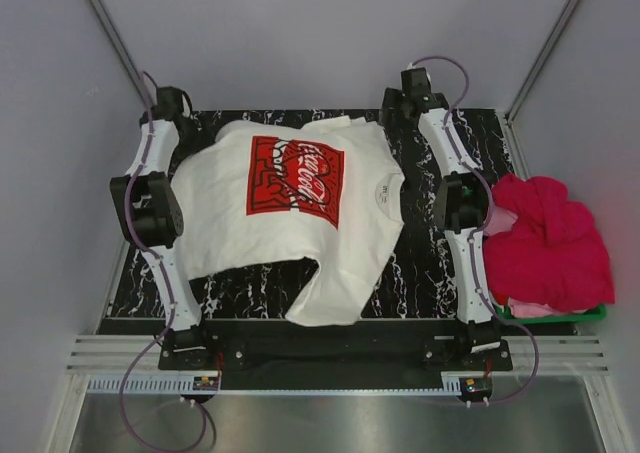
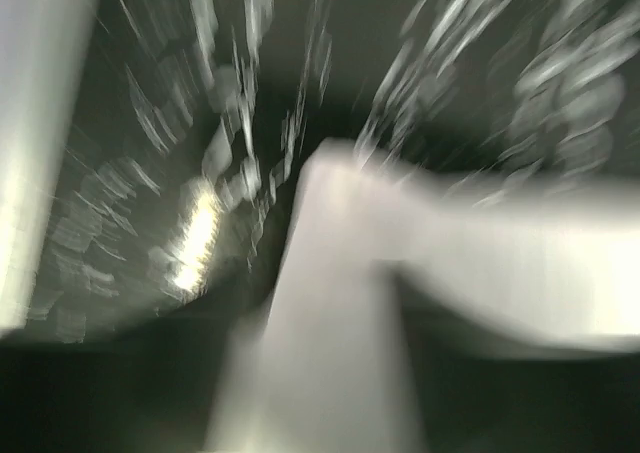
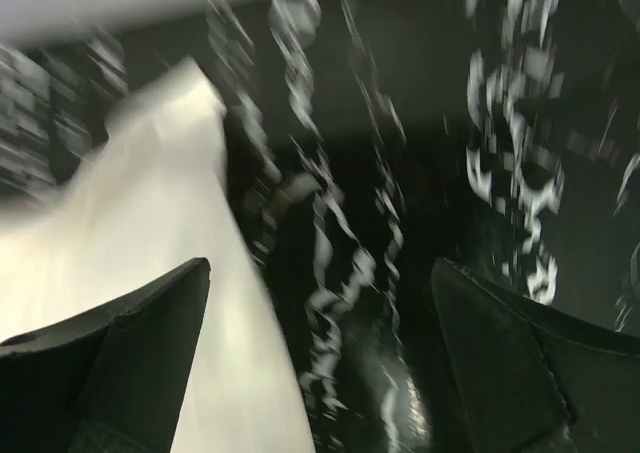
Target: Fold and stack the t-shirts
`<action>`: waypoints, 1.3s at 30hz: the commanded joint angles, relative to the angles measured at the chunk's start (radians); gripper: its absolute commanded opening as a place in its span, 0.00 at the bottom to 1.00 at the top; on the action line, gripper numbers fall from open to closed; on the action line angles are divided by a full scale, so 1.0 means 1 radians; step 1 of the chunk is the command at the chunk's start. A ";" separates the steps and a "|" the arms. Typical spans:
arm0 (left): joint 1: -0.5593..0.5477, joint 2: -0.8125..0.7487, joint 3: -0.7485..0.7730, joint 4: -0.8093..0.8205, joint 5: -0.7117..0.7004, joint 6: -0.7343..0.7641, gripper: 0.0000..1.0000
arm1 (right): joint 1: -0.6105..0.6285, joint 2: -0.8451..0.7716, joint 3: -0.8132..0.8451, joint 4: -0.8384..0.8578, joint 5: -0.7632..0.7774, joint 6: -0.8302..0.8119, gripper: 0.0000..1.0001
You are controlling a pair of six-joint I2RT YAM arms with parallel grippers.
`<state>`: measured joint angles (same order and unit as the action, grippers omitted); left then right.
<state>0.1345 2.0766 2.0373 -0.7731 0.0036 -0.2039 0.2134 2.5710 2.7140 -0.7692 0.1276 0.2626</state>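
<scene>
Found the white cotton t-shirt with the red square Coca-Cola print spread print-up on the black, white-veined desk, between the two sets of jaws and on their near side. Judged it laid out but not yet folded, with the near sleeve rumpled and no crease made. Saw the right arm's jaws parted and empty in the right wrist view, with the shirt's white edge beneath the left-hand finger and bare desk in the gap. Could not tell the state of the left arm's jaws; made out only blurred white cloth and desk in the left wrist view. Noted the heap of bright magenta-pink t-shirts bundled in the green plastic basket, outboard of the right arm's jaws. Reckoned the task barely begun, with every fold and the whole stack left to do.
</scene>
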 commanded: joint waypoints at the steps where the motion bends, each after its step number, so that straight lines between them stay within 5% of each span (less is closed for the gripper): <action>1: 0.004 -0.097 -0.111 -0.071 0.115 -0.042 0.92 | 0.003 -0.270 -0.122 0.129 -0.092 0.040 1.00; 2: 0.004 -0.131 -0.156 -0.039 0.110 -0.040 0.98 | 0.003 -0.300 -0.226 0.154 -0.094 0.032 1.00; 6: 0.004 -0.236 -0.259 -0.012 0.085 -0.009 0.99 | 0.006 -0.391 -0.335 0.159 -0.111 0.030 1.00; 13: 0.004 -0.386 -0.541 0.095 0.064 -0.063 0.99 | 0.090 -0.554 -0.793 0.332 -0.227 0.107 1.00; 24: -0.033 -0.440 -0.835 0.198 0.170 -0.126 0.97 | 0.127 -0.423 -0.950 0.447 -0.467 0.250 0.99; 33: -0.038 -0.466 -0.928 0.187 0.162 -0.166 0.96 | 0.139 -0.451 -1.157 0.315 -0.297 0.311 1.00; 39: -0.038 -0.578 -0.997 0.152 0.153 -0.166 0.96 | 0.141 -0.636 -1.607 0.334 -0.212 0.475 1.00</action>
<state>0.0956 1.5944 1.0607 -0.6212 0.1463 -0.3599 0.3489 1.9850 1.3193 -0.3191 -0.1944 0.6331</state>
